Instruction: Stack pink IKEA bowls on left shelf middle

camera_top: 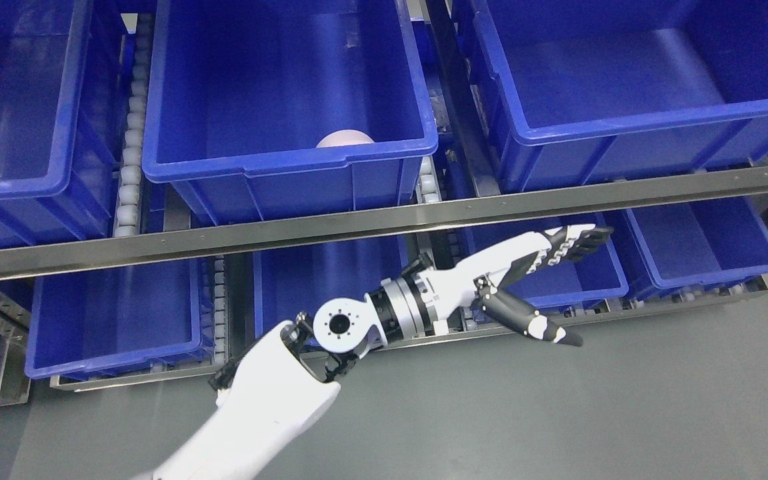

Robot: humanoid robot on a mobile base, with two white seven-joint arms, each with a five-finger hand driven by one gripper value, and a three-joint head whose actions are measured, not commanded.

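Reaches in from the bottom edge, left of the middle: left hand (497, 277), stretched rightward below the steel rail (157, 243), in front of the lower bins. Fingers (577, 241) straight and held together, thumb splayed downward, gripping nothing.

Fits two stages alike: an empty hand off to fetch a bowl, or one drawn back after setting a bowl down. Either way, worth keeping the long fingers clear of the rail's edge and the bin rims, travelling with the palm level, and entering any bin from above, not across its near wall.

Left to right along the upper level: left bin (24, 187), showing only bare blue floor. Next, middle bin (277, 167), with a pink bowl (345, 138) tucked against the near wall, only a pale rounded top peeking over the rim; cannot tell whether single or stacked, upright or upturned. Then right bin (624, 127), nothing visible inside.

Below the rail: lower left bin (111, 347), two lower middle bins (331, 267) and lower right bin (704, 267), no contents showing, partly hidden by rail and arm.
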